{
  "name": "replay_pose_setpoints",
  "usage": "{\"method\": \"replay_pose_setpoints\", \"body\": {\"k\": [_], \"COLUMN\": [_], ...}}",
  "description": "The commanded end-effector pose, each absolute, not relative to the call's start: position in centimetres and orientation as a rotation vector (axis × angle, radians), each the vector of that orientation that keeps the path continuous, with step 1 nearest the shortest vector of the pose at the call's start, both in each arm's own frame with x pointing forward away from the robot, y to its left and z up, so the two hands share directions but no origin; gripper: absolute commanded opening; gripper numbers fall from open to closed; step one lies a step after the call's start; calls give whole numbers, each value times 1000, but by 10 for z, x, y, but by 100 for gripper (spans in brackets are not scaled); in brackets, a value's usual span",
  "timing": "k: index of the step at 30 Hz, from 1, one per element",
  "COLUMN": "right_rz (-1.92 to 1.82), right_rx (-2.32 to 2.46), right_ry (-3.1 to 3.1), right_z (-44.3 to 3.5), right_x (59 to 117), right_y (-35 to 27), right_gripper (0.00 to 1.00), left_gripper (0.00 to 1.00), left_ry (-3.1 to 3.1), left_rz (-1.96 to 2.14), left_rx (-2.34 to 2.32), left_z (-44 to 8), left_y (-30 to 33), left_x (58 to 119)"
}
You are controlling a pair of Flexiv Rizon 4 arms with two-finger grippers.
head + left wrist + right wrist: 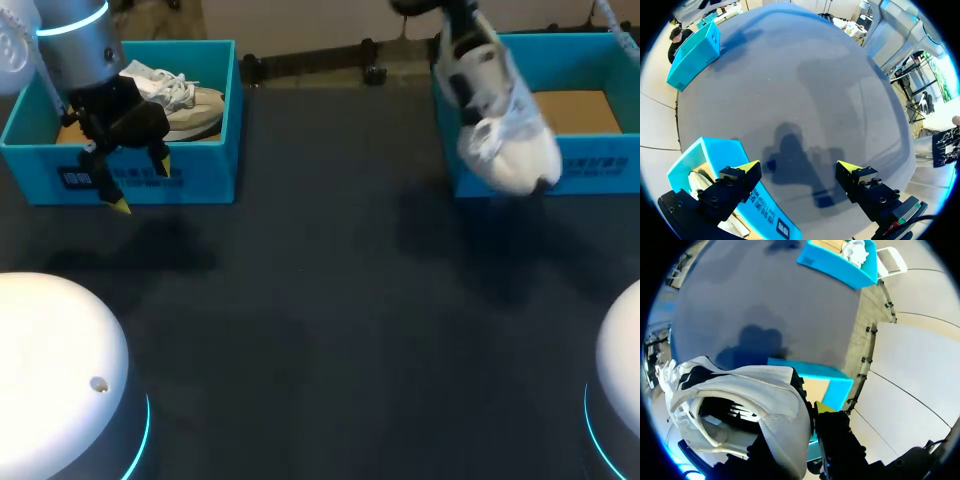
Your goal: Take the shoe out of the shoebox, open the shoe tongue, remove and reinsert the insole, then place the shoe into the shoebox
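Dark surface (320,330) under everything. Right shoebox (600,165) is cut off at the edge. White shoe (505,130) hangs over its front corner, toe blurry. The right pincer (812,405) is clamped on the heel collar, one finger hidden. Well away from that box, the left pincer (141,185) is spread apart.

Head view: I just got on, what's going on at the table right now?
The right jaws are shut on the heel of a white shoe, holding it in the air over the front wall of the right shoebox. The left jaws hang open and empty at the front of the left shoebox, which holds a second shoe.
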State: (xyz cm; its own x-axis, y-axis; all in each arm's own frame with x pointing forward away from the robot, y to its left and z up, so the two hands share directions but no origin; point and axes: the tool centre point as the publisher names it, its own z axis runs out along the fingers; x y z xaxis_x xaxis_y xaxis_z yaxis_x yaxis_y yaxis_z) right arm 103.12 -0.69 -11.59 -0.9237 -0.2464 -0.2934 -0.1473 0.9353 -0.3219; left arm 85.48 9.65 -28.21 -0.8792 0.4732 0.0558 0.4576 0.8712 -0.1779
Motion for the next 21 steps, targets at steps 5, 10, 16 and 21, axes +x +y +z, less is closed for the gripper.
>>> {"method": "replay_pose_setpoints", "body": {"k": [5,10,16,21], "right_rz": [-470,-459,-459,-438], "right_rx": [-194,-170,-170,-141], "right_ry": [2816,2822,2822,2825], "right_z": [-92,-93,-93,-94], "right_x": [1076,1080,1080,1083], "right_y": [-53,-57,-57,-66], "right_gripper": [0,0,0,0], "left_gripper": [100,100,100,100], "left_ry": [-2945,-2945,-2945,-2945], "left_rz": [243,243,243,243], "left_rx": [-736,-736,-736,-736], "left_z": [-282,-282,-282,-282], "left_y": [97,97,97,97], "left_x": [854,854,854,854]}}
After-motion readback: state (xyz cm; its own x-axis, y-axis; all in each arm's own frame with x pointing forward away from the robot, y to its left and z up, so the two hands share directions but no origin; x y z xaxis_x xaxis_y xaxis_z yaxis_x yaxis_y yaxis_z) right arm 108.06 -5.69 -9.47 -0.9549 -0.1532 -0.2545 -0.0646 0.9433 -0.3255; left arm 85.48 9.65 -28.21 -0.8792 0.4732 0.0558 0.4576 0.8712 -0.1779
